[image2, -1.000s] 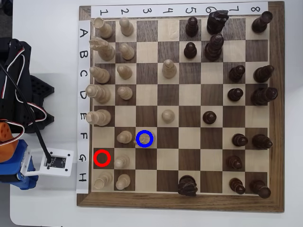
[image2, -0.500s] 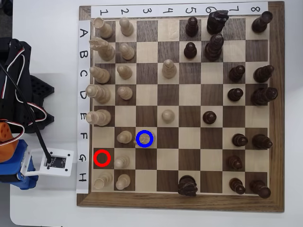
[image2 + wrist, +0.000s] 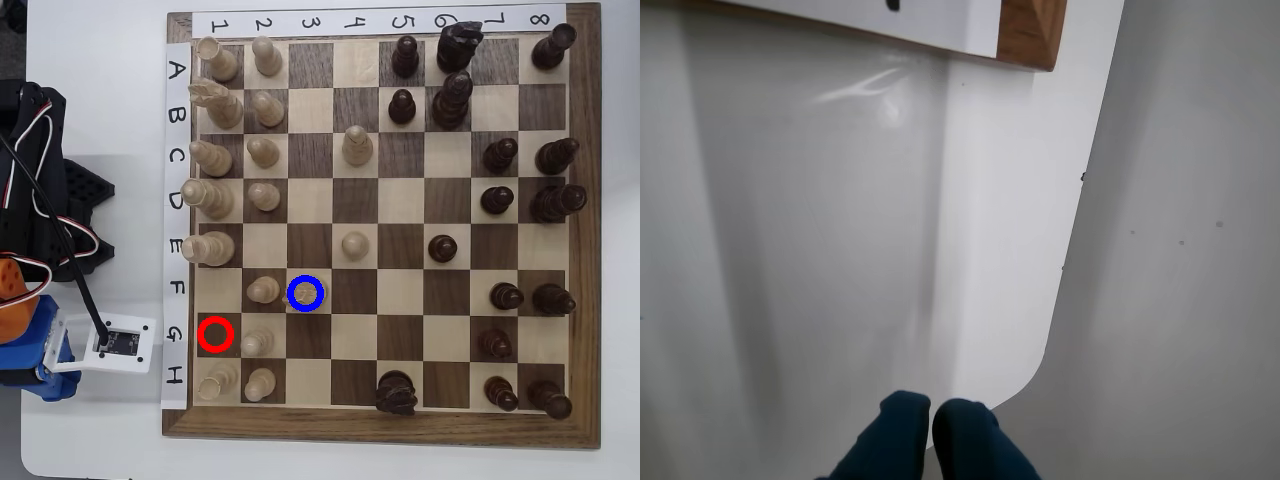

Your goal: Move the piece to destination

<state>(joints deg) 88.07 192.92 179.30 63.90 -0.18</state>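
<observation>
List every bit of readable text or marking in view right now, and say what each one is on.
"1 2 3 4 5 6 7 8": white strip along the chessboard's top edge in the overhead view.
"A B C D E F G H": white strip down the board's left edge.
Wrist view: one black mark on a white strip, cut off by the frame, unreadable.
Small white board beside the chessboard: nothing legible.
</observation>
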